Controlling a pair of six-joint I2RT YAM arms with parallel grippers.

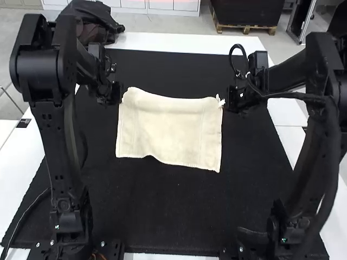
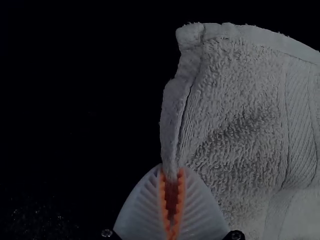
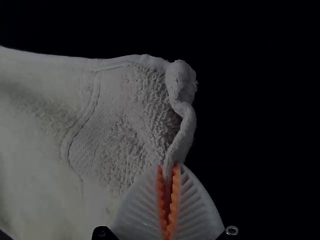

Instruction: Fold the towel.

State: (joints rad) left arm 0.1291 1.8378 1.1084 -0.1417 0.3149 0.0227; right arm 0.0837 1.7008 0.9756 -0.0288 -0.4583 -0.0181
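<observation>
High view: the towel [image 1: 168, 132] is spread over the middle of the black surface [image 1: 162, 216], toward its far edge – uneven pulling could skew the fold

Left wrist view: the left gripper [image 2: 171, 175] pinches a thin side hem, which a tug could free

Right wrist view: the right gripper [image 3: 168, 172] grips the opposite hem – its curled corner might fold under

Cream towel [image 1: 171, 130] on black mat [image 1: 162, 211].

Open passage over near mat [image 1: 176, 216] between left arm [image 1: 57, 146] and right arm [image 1: 320, 151], towel [image 1: 169, 132] barrier beyond
</observation>
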